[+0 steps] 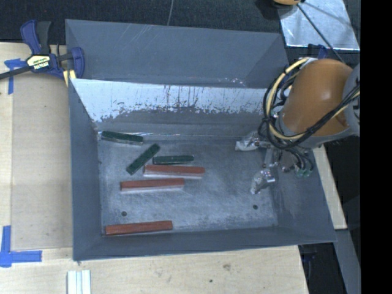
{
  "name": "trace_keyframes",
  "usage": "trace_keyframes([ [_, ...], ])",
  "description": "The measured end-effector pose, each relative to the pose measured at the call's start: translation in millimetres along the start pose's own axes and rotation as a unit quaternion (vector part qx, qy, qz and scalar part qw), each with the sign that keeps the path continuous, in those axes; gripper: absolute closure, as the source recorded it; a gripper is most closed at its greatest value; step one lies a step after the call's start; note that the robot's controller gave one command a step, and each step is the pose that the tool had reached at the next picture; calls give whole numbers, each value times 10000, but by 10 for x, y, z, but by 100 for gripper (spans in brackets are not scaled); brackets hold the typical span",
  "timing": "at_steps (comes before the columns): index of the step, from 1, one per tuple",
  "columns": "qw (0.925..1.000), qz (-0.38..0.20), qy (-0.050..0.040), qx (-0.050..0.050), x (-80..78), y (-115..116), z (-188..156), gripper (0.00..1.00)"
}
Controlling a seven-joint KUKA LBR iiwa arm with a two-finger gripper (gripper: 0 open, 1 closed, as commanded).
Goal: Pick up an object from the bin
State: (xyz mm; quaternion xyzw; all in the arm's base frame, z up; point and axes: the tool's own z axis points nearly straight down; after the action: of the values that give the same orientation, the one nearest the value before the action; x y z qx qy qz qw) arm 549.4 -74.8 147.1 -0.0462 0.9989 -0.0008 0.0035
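Grey bin [86, 182] floor lies bare beneath the end effector [255, 163], fingers spread, grasping nothing. Nearest red-brown bar [174, 171] sits well apart, toward the view's left: best to straddle its narrow width before descending.

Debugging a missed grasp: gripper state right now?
Gripper: open, nothing between its fingers, over bare bin floor on the right.
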Motion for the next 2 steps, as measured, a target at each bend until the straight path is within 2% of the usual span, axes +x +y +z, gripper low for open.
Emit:
trace_keyframes([
  [1,9996,298,32,-9,-364,444,-106,0],
  [2,10000,-31,12,-7,-408,635,82,0],
])
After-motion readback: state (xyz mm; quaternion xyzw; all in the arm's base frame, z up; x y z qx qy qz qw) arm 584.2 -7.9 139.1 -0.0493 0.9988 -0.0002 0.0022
